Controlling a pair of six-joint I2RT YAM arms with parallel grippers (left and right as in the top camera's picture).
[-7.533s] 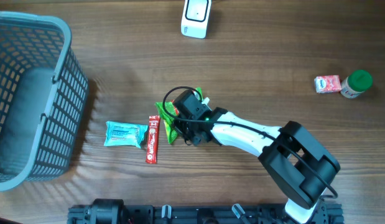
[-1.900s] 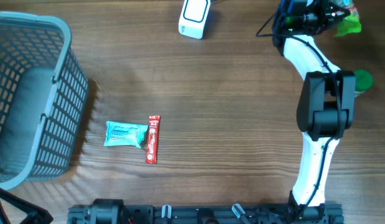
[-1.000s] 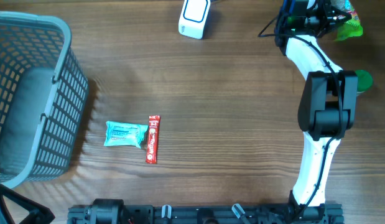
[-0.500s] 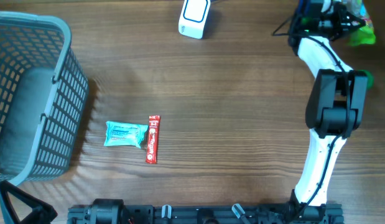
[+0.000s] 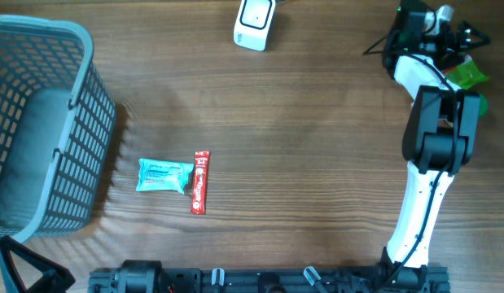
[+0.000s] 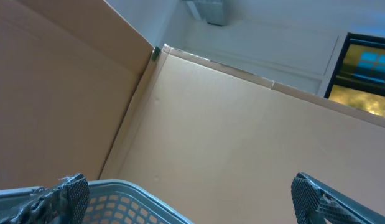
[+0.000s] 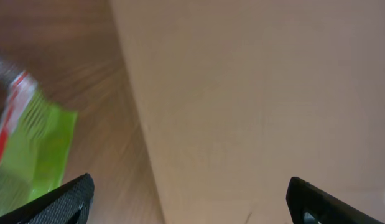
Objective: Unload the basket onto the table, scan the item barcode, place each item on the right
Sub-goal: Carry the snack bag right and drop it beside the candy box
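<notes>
Green packet [image 5: 466,75] lies free at the far right, well apart from the scanner [image 5: 256,16].
We see the right gripper [image 7: 192,202] released, its jaws wide with nothing between them, and the packet just beside it; it is blurred, so we cannot tell if it rests flat. We judge this corner to be a put-aside place. The left gripper [image 6: 189,196] is also spread and empty, raised in front of the basket [image 5: 81,41], probably parked out of the way. We count one scanner at the far edge, one basket at left, and three wrapped items: the green one, one teal packet [image 5: 164,175] and one red stick [image 5: 201,181], touching side by side, probably waiting.
</notes>
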